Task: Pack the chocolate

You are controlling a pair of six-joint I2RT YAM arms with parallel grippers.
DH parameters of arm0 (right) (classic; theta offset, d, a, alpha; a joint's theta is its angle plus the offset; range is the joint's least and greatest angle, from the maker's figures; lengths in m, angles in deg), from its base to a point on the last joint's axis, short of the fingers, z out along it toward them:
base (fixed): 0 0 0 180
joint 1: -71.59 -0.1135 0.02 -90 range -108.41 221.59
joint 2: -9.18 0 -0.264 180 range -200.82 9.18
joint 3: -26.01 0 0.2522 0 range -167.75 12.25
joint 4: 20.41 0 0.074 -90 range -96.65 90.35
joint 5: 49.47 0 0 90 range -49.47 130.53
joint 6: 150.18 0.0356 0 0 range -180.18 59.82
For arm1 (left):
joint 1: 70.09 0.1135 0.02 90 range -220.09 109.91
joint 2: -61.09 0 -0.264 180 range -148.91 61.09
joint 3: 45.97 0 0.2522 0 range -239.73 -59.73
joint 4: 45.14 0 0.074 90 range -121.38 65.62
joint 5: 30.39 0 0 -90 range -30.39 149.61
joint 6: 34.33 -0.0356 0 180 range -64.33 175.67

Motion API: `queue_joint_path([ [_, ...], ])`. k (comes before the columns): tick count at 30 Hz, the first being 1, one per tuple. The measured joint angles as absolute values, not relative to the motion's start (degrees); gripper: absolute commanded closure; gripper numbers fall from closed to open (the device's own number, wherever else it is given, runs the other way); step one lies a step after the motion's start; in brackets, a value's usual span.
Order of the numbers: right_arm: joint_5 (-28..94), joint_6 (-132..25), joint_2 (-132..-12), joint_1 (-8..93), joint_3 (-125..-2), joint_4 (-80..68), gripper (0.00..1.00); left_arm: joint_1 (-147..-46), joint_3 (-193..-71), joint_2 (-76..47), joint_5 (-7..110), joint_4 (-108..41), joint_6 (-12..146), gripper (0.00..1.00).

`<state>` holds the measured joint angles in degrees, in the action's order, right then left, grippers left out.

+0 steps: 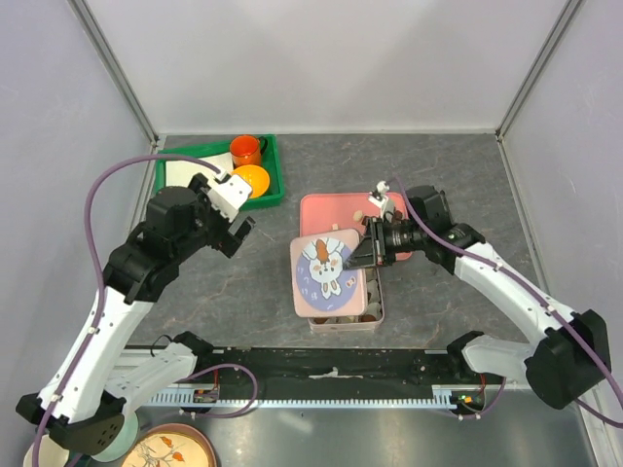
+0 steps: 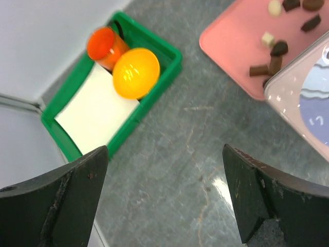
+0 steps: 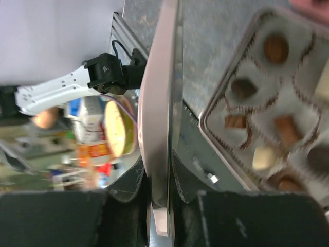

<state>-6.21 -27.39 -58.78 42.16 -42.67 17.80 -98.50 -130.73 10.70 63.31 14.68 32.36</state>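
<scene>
My right gripper (image 1: 364, 256) is shut on the edge of the pink tin lid (image 1: 325, 275) with a rabbit picture, holding it tilted over the square tin (image 1: 377, 313). In the right wrist view the lid (image 3: 162, 98) shows edge-on between my fingers (image 3: 132, 181). Beside it, the tin (image 3: 208, 126) holds brown and cream chocolate pieces (image 3: 277, 47) in paper cups. Several loose chocolate pieces (image 2: 279, 49) lie on the pink tray (image 2: 226, 41) behind the tin, also seen from above (image 1: 358, 215). My left gripper (image 1: 234, 229) is open and empty over bare table (image 2: 164, 195).
A green bin (image 1: 271, 197) at the back left holds an orange cup (image 1: 245, 150), an orange bowl (image 1: 251, 181) and a white sheet (image 1: 188, 170). A black rail (image 1: 331, 375) runs along the near edge. A round patterned tin (image 1: 165, 452) sits at the bottom left.
</scene>
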Motion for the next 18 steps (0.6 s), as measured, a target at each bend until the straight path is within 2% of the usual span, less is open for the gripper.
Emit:
queue_joint_path([
  [3,-9.6,-19.2,-57.8,44.7,-35.3,14.0,1.0,-98.1,-126.9,11.2,62.2,14.8,32.5,0.01],
  [8,-13.2,-14.3,-56.0,46.9,-30.9,9.1,1.0,-98.1,-122.8,11.4,59.7,15.1,32.5,0.01],
  [18,-10.1,-24.9,-64.1,52.2,-31.2,18.8,1.0,-98.1,-119.9,13.7,55.6,15.1,32.5,0.01],
])
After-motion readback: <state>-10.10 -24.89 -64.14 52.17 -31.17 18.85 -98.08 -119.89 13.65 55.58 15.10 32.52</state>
